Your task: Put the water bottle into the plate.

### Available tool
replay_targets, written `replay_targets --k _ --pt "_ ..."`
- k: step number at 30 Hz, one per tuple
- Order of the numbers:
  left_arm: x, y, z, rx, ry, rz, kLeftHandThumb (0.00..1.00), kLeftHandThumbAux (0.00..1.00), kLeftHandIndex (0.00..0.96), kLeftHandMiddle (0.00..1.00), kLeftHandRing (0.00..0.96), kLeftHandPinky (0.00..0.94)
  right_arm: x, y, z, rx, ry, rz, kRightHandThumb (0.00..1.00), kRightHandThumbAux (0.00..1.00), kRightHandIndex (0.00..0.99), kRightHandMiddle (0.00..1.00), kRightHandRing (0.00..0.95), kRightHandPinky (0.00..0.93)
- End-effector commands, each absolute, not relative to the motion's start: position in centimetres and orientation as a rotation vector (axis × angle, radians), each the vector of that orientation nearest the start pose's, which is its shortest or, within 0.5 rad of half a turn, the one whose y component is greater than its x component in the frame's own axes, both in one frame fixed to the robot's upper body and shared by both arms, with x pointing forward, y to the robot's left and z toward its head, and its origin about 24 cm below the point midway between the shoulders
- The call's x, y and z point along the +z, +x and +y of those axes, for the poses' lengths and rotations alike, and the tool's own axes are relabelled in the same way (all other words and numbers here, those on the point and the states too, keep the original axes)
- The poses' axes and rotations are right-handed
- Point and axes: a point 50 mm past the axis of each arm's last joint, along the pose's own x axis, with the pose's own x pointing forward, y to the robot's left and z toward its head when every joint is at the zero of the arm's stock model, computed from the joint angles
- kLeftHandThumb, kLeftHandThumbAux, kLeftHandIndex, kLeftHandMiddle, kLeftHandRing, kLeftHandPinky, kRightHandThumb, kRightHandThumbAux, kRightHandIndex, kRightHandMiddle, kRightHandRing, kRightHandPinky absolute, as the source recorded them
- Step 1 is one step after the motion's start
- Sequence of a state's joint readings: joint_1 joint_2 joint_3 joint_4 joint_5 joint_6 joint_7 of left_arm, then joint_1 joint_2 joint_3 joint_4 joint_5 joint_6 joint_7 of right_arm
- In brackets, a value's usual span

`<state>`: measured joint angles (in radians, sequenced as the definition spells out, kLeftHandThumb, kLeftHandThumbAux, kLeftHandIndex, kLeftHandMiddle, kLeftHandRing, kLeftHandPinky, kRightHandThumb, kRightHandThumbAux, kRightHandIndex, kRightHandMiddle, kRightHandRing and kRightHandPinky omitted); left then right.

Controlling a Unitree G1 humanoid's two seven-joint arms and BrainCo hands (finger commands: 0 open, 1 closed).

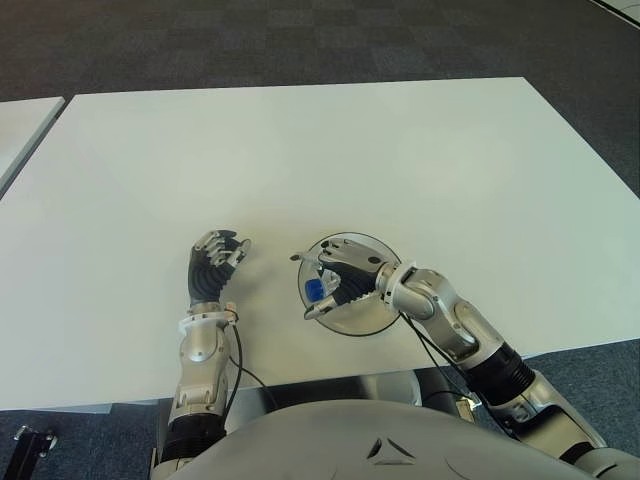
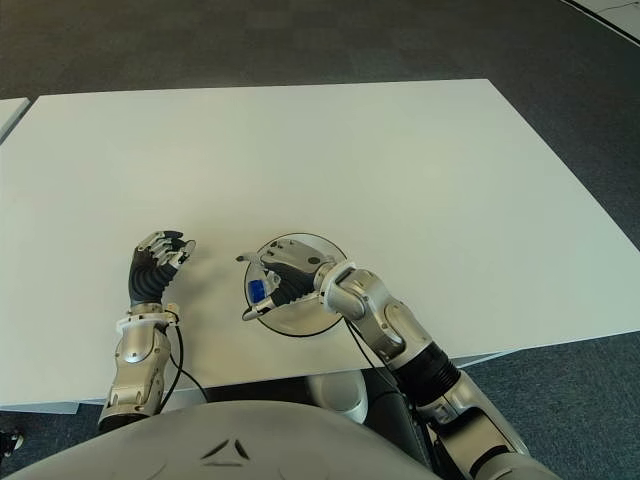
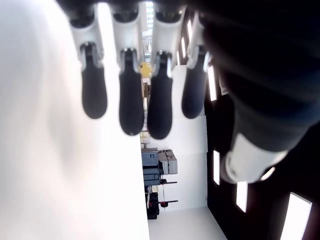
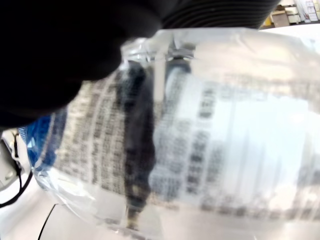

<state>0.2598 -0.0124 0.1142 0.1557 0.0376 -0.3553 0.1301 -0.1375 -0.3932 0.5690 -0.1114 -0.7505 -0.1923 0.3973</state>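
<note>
A clear water bottle with a printed label and a blue cap lies sideways in my right hand, which is opening around it. Hand and bottle are over the round plate near the table's front edge, with the cap pointing to my left. Whether the bottle touches the plate is hidden by the fingers. In the right wrist view the bottle fills nearly the whole picture. My left hand shows just left of the plate, fingers relaxed and holding nothing.
The white table stretches wide and bare behind and to both sides of the plate. A second white table's corner shows at the far left. Dark carpet lies beyond the table's far edge.
</note>
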Motion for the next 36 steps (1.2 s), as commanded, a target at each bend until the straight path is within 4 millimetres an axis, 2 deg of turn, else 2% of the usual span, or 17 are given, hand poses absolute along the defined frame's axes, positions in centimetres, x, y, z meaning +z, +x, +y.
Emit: replay_targets --k 1,14,18,27,36 --pt "-1.7 18.1 19.6 0.313 0.054 0.078 0.707 0.708 0.432 0.541 0.532 0.510 4.7 22.2 -6.4 0.964 -1.180 -0.301 0.549 0.246 0.000 0.000 0.000 0.000" --pt "-1.7 18.1 19.6 0.311 0.053 0.066 0.707 0.708 0.432 0.545 0.536 0.518 4.4 22.2 -6.3 0.954 -1.153 -0.303 0.526 0.244 0.000 0.000 0.000 0.000" --pt "-1.7 18.1 19.6 0.309 0.051 0.065 0.707 0.708 0.432 0.546 0.535 0.516 4.4 22.1 -6.2 0.970 -1.103 -0.320 0.476 0.289 0.000 0.000 0.000 0.000" --pt "-1.7 18.0 19.6 0.313 0.055 0.069 0.708 0.708 0.432 0.541 0.534 0.518 4.5 22.1 -5.9 1.002 -0.962 -0.408 0.313 0.482 0.000 0.000 0.000 0.000" --pt "-1.7 17.9 19.4 0.314 0.049 0.087 0.708 0.708 0.432 0.528 0.521 0.502 4.9 21.9 -5.4 0.990 -0.820 -0.498 0.268 0.564 0.000 0.000 0.000 0.000"
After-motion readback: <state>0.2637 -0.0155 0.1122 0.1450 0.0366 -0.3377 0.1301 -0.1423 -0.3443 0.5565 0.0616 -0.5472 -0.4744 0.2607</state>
